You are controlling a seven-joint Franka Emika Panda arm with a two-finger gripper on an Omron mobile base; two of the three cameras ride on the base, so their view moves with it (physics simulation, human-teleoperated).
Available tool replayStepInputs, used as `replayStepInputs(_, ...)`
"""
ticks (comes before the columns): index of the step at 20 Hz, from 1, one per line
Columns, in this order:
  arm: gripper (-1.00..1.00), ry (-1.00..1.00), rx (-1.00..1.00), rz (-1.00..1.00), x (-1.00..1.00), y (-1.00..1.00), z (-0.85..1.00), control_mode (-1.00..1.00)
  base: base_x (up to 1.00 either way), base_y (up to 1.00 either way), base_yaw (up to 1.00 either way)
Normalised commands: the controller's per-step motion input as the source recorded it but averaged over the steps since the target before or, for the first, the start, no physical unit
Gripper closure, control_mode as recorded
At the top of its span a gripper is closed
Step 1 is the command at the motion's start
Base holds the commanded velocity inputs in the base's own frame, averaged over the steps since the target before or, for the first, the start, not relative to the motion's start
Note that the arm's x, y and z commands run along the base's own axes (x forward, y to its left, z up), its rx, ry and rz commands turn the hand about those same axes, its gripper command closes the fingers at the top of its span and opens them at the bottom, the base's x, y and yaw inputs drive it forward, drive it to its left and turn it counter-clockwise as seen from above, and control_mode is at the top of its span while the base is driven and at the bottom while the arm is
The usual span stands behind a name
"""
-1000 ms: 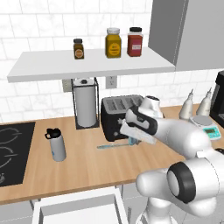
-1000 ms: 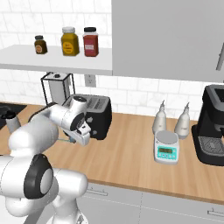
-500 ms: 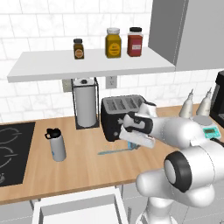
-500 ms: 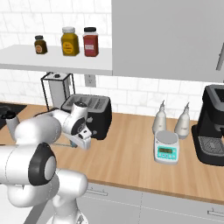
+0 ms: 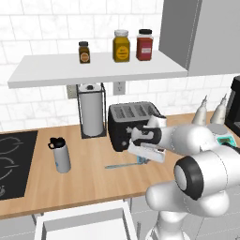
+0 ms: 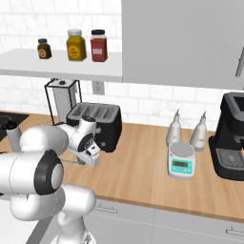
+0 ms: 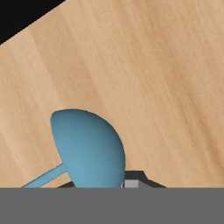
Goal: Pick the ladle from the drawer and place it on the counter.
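Note:
The slim light-blue ladle (image 5: 123,164) lies low along the wood counter (image 5: 84,183), just in front of the black toaster (image 5: 133,123). Its bowl end sits under my gripper (image 5: 143,158), which reaches down over it and appears shut on the ladle near the bowl. In the hand view the round blue bowl (image 7: 87,148) sits right at my fingertips, and the thin handle runs off to the lower left over the wood grain (image 7: 153,87). The white drawer (image 5: 79,218) stands open below the counter's front edge, at the bottom of the left base view.
A grey bottle (image 5: 60,154) stands left of the ladle, with a paper-towel holder (image 5: 92,110) behind it and the black cooktop (image 5: 11,161) at far left. To the right are a small scale (image 6: 181,164), two spray bottles (image 6: 174,133) and a coffee machine (image 6: 231,138). Jars sit on the wall shelf (image 5: 98,70).
The hand has come down and a little toward the front with the ladle, which dropped from above the counter to its surface. Since half a second ago hardly anything has moved.

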Motion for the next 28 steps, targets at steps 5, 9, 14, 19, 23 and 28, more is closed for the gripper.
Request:
replayStepInputs(5,-1.0,0.0,0.0,0.0,0.0,0.0,0.0,-1.0,0.0,0.0,0.0)
replayStepInputs(9,-1.0,0.0,0.0,0.0,0.0,0.0,0.07,-1.0,0.0,0.0,0.0)
replayStepInputs(14,-1.0,-0.06,0.0,0.0,-0.17,-0.03,0.81,-1.0,0.0,0.0,0.0)
replayStepInputs(19,-1.0,-0.06,0.0,0.0,-0.67,0.0,0.94,-1.0,0.0,0.0,0.0)
replayStepInputs(23,-1.0,-0.11,-0.05,0.01,-0.84,0.0,0.85,-1.0,0.0,0.0,0.0)
replayStepInputs(28,-1.0,-0.02,-0.13,0.08,-0.74,0.0,0.92,-1.0,0.0,0.0,0.0)
